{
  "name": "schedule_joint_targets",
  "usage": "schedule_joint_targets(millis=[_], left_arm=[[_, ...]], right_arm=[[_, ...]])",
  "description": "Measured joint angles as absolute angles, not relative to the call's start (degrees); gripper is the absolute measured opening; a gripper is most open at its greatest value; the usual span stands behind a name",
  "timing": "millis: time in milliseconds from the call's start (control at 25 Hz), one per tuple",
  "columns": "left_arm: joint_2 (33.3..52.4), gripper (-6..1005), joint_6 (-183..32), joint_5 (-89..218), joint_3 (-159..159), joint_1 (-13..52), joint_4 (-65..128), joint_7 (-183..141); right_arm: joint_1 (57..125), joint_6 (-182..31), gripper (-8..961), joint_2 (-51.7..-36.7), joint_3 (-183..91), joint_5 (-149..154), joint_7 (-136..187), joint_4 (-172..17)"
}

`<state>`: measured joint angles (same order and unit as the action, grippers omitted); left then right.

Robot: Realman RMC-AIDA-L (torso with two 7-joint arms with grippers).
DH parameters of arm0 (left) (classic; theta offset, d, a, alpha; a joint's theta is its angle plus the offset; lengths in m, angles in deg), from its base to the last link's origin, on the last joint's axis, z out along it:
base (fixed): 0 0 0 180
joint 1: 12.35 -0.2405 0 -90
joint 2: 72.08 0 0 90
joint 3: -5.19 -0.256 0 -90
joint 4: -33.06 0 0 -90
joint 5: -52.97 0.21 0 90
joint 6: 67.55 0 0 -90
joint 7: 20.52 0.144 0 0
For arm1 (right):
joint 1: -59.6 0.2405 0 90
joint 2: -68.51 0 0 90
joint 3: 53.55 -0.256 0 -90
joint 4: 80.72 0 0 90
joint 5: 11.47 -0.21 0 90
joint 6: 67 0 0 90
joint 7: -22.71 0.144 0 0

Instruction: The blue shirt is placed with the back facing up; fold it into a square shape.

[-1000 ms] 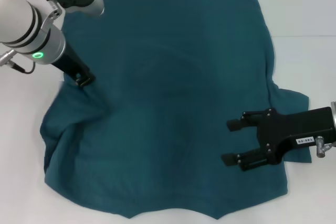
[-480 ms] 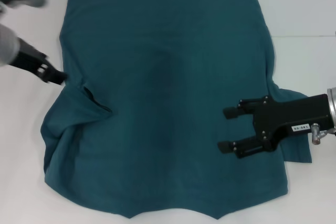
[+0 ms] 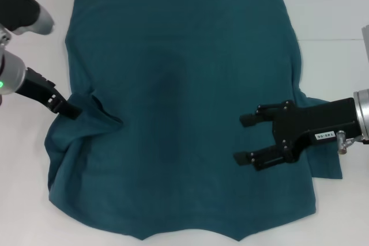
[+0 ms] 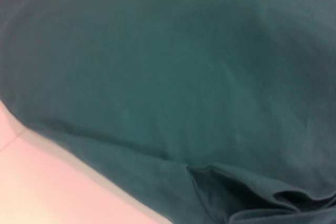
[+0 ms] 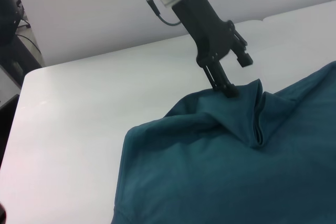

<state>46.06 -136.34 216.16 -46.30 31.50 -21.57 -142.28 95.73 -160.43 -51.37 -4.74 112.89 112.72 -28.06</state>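
The blue shirt [image 3: 184, 84] lies spread on the white table, plain side up and far larger than both grippers. At its left edge, by the rumpled left sleeve, my left gripper [image 3: 70, 110] is open, with one fingertip at the fabric. The right wrist view shows the left gripper's fingers apart, beside a small raised peak of the shirt [image 5: 236, 171]. My right gripper [image 3: 246, 139] hovers open over the shirt's right half, its fingers pointing left with nothing between them. Only shirt cloth [image 4: 184, 77] and a strip of table fill the left wrist view.
The white table [image 3: 334, 15] surrounds the shirt, with bare surface to the left [image 3: 23, 159] and right. A fold ridge [image 3: 106, 116] runs inward from the left gripper. The right sleeve [image 3: 326, 165] lies partly under the right arm.
My left gripper has moved from over the shirt out to its left edge, then nearer, and the fold beside it is about the same. My right gripper has shifted slightly left, still open.
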Motion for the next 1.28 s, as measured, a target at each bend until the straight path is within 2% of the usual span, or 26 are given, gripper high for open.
schedule_joint_targets(millis=[80, 640, 1080, 1280], left_arm=[[45.73, 938, -134.8, 216.2, -46.39, 32.52, -18.99, -141.88], [44.57, 897, -132.85, 216.05, -46.48, 35.49, -11.47, -139.14], [45.73, 470, -135.73, 216.57, -47.23, 34.65, -13.66, -136.07], [49.0, 257, -140.68, 216.29, -47.26, 31.19, -24.9, -135.94]], right_arm=[[95.64, -160.43, 928, -51.37, -4.73, 112.89, 112.72, -28.18], [95.56, -160.43, 928, -51.38, -4.68, 112.89, 112.71, -28.34], [95.55, -160.42, 928, -51.37, -5.05, 112.9, 112.82, -28.34], [95.5, -160.42, 928, -51.38, -5.12, 112.9, 112.85, -28.34]])
